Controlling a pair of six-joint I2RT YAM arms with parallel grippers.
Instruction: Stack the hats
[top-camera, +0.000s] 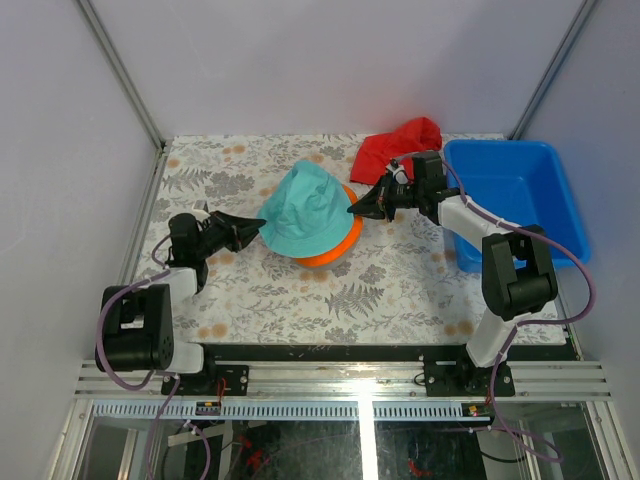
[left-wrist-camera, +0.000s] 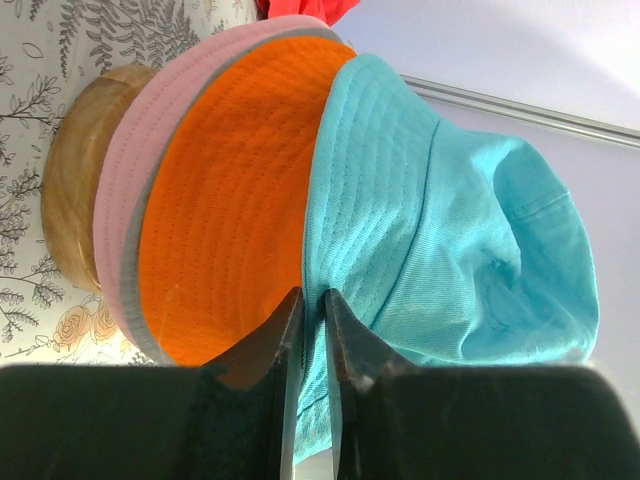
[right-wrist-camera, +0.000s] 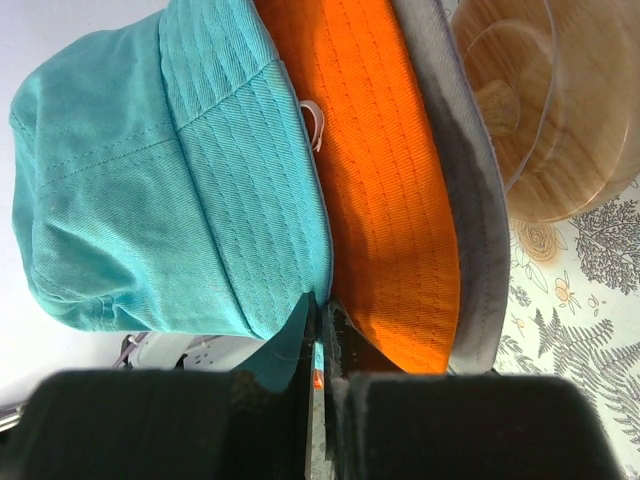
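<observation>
Nearest the arm bases, the left gripper (top-camera: 257, 226) is seen closed on the left edge of the teal hat (top-camera: 305, 210), with a sliver of teal cloth caught between its nearly touching fingers. Opposite it, the right gripper (top-camera: 353, 209) is likewise clamped on the right edge of the same brim. The brim is probably held from both sides so that the floppy fabric is kept spread and the crown can be seated squarely instead of sagging to one side.

At the middle of the table (top-camera: 400, 290), the teal hat is found on top of the pile. Beneath it the orange hat (top-camera: 340, 248) is seen, then the thin edge of the grey hat (right-wrist-camera: 470, 180), then the pink hat (left-wrist-camera: 115, 190), all carried on a wooden stand (right-wrist-camera: 545, 110). The teal crown is crumpled and dented, and its ribbed brim is set slightly to the left, so an orange crescent is left uncovered. The stack is judged nearly complete, with only settling and release remaining.

Farther back, a red cloth (top-camera: 390, 148) and a blue bin (top-camera: 510, 190) are seen.
</observation>
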